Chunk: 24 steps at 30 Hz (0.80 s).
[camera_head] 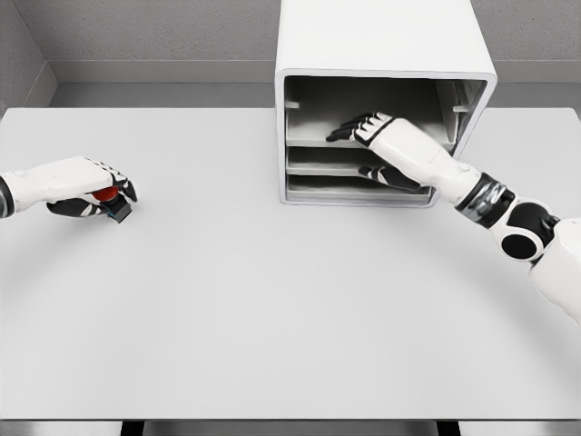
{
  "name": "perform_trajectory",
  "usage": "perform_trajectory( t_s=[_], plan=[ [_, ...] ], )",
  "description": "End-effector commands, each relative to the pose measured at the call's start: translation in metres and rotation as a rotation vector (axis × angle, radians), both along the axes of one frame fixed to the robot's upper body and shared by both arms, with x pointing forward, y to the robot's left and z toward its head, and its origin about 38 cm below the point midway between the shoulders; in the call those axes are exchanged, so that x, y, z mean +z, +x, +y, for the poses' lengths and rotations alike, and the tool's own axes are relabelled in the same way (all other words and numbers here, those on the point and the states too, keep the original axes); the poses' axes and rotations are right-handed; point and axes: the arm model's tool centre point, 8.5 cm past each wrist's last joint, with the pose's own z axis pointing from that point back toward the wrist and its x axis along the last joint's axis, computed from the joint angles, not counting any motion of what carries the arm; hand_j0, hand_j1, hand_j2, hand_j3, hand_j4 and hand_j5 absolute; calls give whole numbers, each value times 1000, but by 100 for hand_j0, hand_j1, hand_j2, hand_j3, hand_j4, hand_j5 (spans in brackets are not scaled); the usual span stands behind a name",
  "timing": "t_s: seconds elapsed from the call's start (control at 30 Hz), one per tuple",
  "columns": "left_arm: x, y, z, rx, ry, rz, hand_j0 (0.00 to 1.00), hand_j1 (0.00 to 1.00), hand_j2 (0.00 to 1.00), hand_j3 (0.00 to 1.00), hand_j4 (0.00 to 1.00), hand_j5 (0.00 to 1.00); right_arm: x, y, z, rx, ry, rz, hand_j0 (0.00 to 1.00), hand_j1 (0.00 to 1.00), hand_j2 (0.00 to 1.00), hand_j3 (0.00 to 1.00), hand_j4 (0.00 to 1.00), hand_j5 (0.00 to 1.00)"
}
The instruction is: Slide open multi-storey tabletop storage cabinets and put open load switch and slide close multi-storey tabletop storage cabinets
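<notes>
Switch (108, 196) gripped in my left hand (86, 184), frame left. Right hand (368, 127), fingers spread, empty, reaches into cabinet (381, 54). Next: slide drawer open with right hand.

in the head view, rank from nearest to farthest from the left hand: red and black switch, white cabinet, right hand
1. Red and black switch: at the left hand, under its fingers.
2. White box-shaped cabinet: far side, right of centre.
3. Right hand: inside the cabinet's opening; close to call with it.
</notes>
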Motion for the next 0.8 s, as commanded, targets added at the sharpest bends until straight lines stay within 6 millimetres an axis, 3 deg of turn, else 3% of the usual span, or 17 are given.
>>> perform_trajectory(
  t_s=[0.0,0.27,0.57,0.77],
  plan=[
    [1,0,1,3,-4,-1,52,52,52,52,52,52,-3,0,-1,-2,-2,8,80,80,80,80,80,80],
    [6,0,-1,-3,-9,-14,46,46,46,46,46,46,-5,-5,-12,-11,-18,14,81,81,81,81,81,81],
    [17,-2,-7,-29,-7,-44,44,44,44,44,44,44,9,-22,-10,40,-26,-22,81,81,81,81,81,81],
    [24,-2,-13,-48,-10,-63,44,44,44,44,44,44,4,-26,-11,39,-25,-11,81,81,81,81,81,81]
  ],
)
